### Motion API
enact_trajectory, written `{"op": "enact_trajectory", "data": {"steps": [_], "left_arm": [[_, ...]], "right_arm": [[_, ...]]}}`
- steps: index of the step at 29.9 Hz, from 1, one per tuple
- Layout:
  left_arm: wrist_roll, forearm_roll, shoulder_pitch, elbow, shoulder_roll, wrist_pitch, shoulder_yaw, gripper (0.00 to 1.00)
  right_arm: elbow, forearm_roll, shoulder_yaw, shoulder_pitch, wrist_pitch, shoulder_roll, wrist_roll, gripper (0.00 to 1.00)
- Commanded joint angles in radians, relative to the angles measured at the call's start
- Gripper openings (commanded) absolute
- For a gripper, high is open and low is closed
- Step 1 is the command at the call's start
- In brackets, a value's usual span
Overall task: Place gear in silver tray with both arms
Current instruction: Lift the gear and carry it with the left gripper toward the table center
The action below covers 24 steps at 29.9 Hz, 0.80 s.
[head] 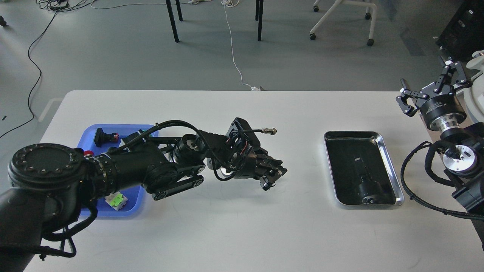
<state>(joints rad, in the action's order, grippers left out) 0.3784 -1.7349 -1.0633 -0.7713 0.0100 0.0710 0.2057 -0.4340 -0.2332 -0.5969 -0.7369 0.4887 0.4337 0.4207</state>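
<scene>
The silver tray (382,148) lies on the white table at the right, nothing in it but dark reflections. My left arm reaches from the lower left across the table's middle. Its left gripper (273,177) hangs low over the table, about a tray's width left of the silver tray, fingers drawn together. Whether a small part sits between them I cannot tell. No gear shows plainly anywhere. My right gripper (430,85) is open and empty, raised beyond the table's right edge, above and right of the silver tray.
A blue plastic tray (138,199) sits at the left, mostly covered by my left arm. It holds a black part (103,136) and a green-and-white part (115,200). Chair and table legs stand on the floor behind the table.
</scene>
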Motion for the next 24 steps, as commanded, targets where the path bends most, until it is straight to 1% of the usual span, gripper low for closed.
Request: {"op": "enact_trajectory", "data": {"steps": [1,15,24], "left_arm": [[-0.001,0.0,0.014,0.01,0.001,0.0,0.001,0.19],[-0.007,0.0,0.016,0.024,-0.01,-0.003,0.023,0.2],[-0.007,0.0,0.022,0.03,-0.01,-0.008,0.024,0.27]], "right_arm": [[0.0,0.0,0.0,-0.006,0.0,-0.006,0.0,0.99],[0.0,0.0,0.003,-0.016,0.0,-0.012,0.0,0.99],[0.0,0.0,0.003,-0.015,0.0,-0.01,0.0,0.99]]}}
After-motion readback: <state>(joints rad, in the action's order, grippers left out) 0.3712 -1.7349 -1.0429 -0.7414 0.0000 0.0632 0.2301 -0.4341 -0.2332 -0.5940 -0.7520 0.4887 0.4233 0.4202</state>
